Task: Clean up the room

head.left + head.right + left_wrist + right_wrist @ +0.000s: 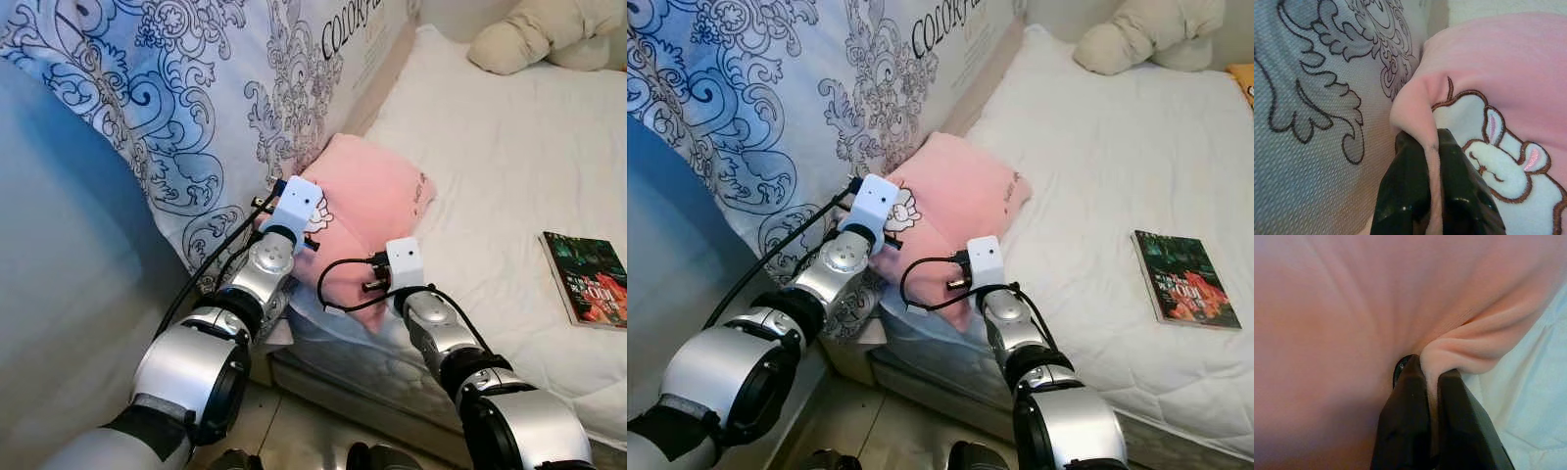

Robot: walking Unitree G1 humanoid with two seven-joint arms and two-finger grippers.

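Soft pink plush pillow being pinched at two edges on the bed

The soft pink plush pillow point(377, 211) is lying near the corner of the white mattress, and it is leaning against the blue-and-white patterned upright surface at its left side. A white cartoon animal with pink ears, outlined in brown stitching, is showing on its near left part. The left gripper point(1432, 149) is squeezing a fold of its left edge between the black fingers, and the right gripper point(1432, 377) is squeezing a fold of its near lower edge. The fabric is bunching into wrinkles at both places.
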